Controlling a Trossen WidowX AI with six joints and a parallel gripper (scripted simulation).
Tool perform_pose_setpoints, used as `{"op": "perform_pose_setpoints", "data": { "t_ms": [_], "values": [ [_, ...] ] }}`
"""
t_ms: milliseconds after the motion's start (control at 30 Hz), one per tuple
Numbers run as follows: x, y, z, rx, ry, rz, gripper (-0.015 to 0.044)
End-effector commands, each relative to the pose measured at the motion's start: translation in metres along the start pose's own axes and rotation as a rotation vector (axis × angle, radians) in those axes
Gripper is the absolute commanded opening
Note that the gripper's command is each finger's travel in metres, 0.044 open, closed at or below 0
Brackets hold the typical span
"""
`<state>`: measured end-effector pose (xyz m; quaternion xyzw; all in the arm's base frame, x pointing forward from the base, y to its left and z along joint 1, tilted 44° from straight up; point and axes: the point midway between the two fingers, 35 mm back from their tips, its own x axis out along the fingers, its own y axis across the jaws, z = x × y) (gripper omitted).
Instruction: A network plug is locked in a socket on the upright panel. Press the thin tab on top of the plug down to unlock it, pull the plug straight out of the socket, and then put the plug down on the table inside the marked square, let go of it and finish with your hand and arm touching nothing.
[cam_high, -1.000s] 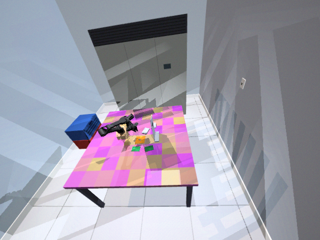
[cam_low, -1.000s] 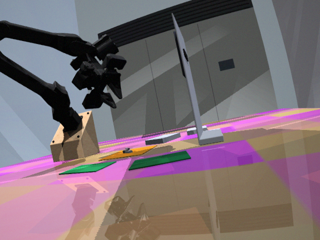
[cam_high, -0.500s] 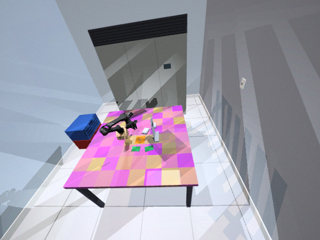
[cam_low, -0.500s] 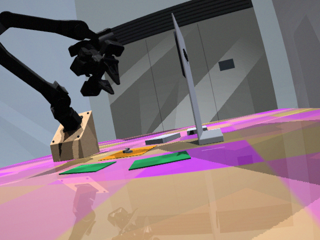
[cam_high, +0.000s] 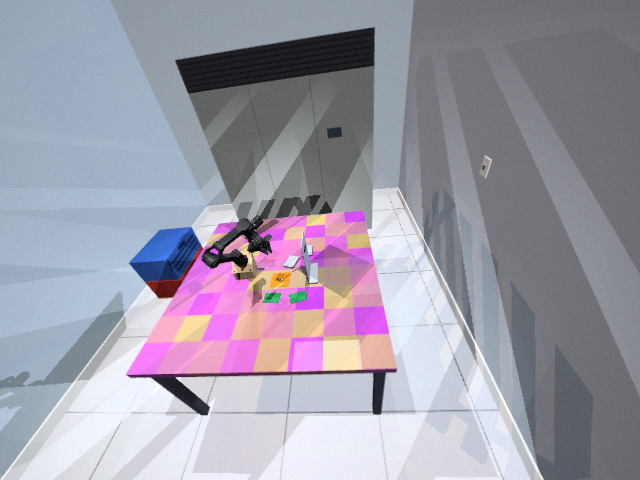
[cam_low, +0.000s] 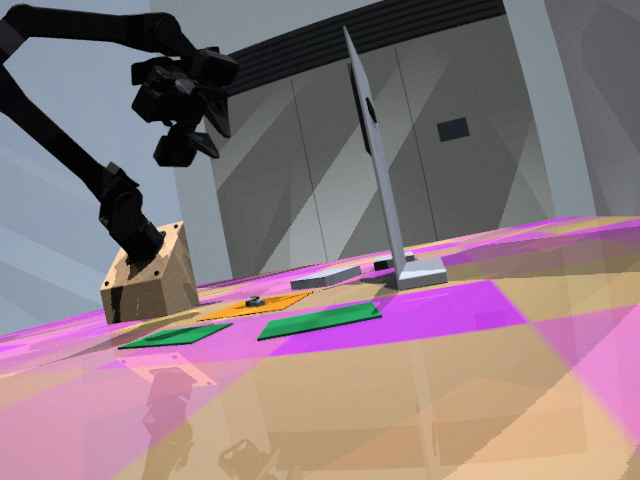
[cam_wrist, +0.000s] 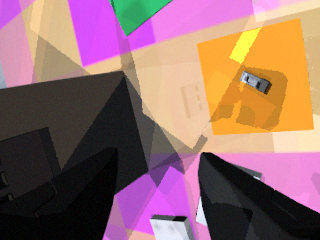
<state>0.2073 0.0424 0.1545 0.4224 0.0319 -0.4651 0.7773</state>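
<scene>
The small grey plug (cam_high: 279, 279) (cam_low: 254, 301) (cam_wrist: 255, 82) lies on the orange marked square (cam_high: 285, 283) (cam_low: 289, 299) (cam_wrist: 295, 45), inside its edges and turned at an angle to them. My gripper (cam_high: 268, 250) (cam_low: 223, 146) (cam_wrist: 159, 160) is part open, with nothing between its fingers. It hangs high above the table, well away from the plug, and touches nothing that I can see. The upright grey panel (cam_high: 306, 255) (cam_low: 383, 186) (cam_wrist: 90, 95) stands apart from the gripper. The dark socket box (cam_low: 360, 111) (cam_wrist: 30, 155) is on the panel's side toward the arm; no plug shows in it.
Two green pads (cam_high: 270, 298) (cam_high: 298, 297) (cam_low: 175, 335) (cam_low: 320, 319) lie near the orange square. A flat grey block (cam_high: 291, 261) (cam_low: 326, 277) lies between the arm's wooden base (cam_high: 244, 268) (cam_low: 178, 289) and the panel. A panel foot (cam_high: 312, 273) (cam_low: 422, 272) rests on the table.
</scene>
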Motion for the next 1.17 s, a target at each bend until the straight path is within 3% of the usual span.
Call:
{"op": "perform_pose_setpoints", "data": {
  "t_ms": [0,367,1133],
  "values": [
    [-0.0063,0.0042,0.0007,0.007,-0.002,0.002,0.0156],
    [-0.0063,0.0042,0.0007,0.007,-0.002,0.002,0.0440],
    [-0.0063,0.0042,0.0007,0.007,-0.002,0.002,0.0440]
  ]
}}
